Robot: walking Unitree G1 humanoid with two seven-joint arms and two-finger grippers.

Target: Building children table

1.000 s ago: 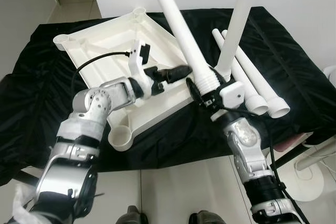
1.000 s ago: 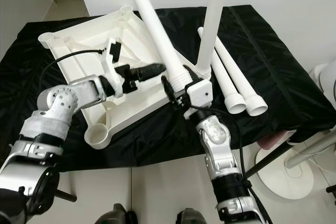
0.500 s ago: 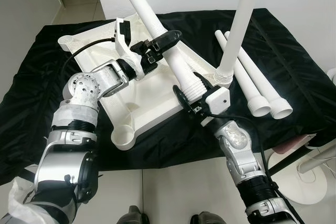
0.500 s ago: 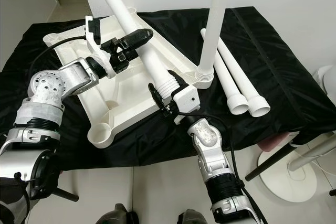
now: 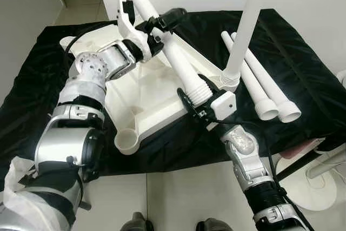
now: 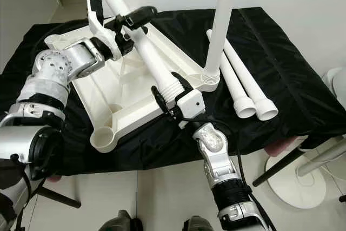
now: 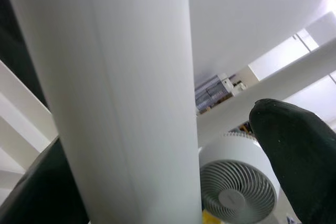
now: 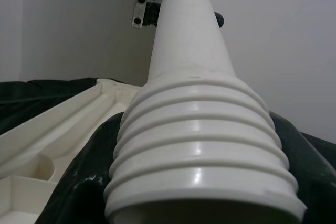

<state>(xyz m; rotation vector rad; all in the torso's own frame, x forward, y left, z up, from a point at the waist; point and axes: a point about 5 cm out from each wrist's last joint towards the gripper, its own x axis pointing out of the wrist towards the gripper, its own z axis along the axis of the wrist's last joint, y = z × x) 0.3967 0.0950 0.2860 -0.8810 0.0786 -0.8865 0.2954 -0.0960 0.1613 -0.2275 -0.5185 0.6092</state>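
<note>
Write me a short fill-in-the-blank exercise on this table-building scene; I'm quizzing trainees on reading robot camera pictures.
1. The right gripper holds a white table leg at its ______ end.
2. The left gripper has its fingers around the ______ leg, higher up.
3. One leg already stands upright in a corner socket of the upturned tabletop, while ______ more legs lie on the black cloth.

Missing words: threaded; same; two
</note>
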